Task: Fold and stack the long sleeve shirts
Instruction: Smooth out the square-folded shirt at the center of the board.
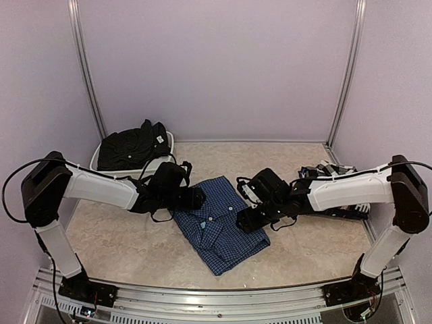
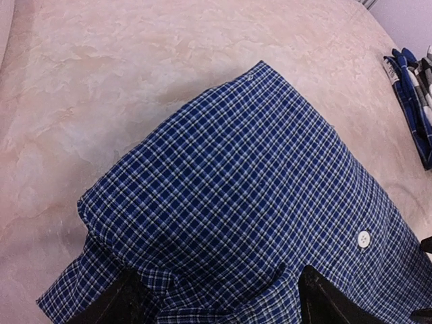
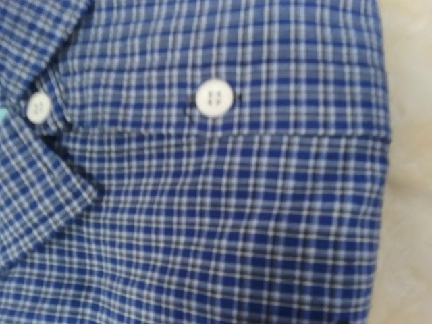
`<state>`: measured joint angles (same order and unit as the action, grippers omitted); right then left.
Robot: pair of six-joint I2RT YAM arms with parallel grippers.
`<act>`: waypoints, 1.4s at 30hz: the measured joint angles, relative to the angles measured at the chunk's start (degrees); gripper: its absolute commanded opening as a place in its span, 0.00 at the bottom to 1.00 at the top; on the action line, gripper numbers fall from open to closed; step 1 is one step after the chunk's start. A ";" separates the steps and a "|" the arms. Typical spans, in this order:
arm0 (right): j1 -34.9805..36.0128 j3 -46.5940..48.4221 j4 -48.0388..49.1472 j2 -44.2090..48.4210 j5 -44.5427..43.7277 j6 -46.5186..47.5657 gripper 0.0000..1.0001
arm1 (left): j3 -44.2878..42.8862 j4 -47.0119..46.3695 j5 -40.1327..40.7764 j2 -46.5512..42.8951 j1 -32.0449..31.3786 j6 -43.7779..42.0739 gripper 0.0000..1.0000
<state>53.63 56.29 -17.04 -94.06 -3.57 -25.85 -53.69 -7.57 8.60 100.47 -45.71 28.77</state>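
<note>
**Desk:** What lay on the table?

**Photographer:** A blue checked shirt (image 1: pixel 219 226), folded and collared, lay flat mid-way across a beige, marble-patterned tabletop (image 1: pixel 121 243). Two white buttons (image 3: pixel 214 98) showed down its front.

**Desk:** And the arms?

**Photographer:** The left gripper (image 1: pixel 196 199) sat at the blue shirt's far-left edge. Its fingers (image 2: pixel 125 304) stood wide apart with a fold of the check cloth between them, so the claw was open. The right gripper (image 1: pixel 244 219) was pressed close at the blue shirt's right edge. Its wrist camera saw only cloth and a strip of tabletop, so I could not tell whether that claw was parted or closed.

**Desk:** The other garments?

**Photographer:** Beyond the blue shirt to the left, a black shirt (image 1: pixel 131 147) sat heaped in a white tub (image 1: pixel 111 172). To the blue shirt's right, behind the right arm, a black-and-white checked shirt (image 1: pixel 329 172) lay crumpled.

**Desk:** The room?

**Photographer:** Plain lilac walls (image 1: pixel 216 67) rose behind the blue shirt and to both sides of it, with aluminium posts (image 1: pixel 86 74) in the corners.
</note>
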 measured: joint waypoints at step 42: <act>-4.72 5.81 0.09 -3.96 0.02 5.35 0.96 | 19.10 -3.69 -2.43 -20.06 -0.70 9.92 0.99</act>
<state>48.90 62.11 -16.95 -98.02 -3.55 -20.49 -34.59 -11.27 6.17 80.40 -46.41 38.70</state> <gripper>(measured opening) 0.920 0.977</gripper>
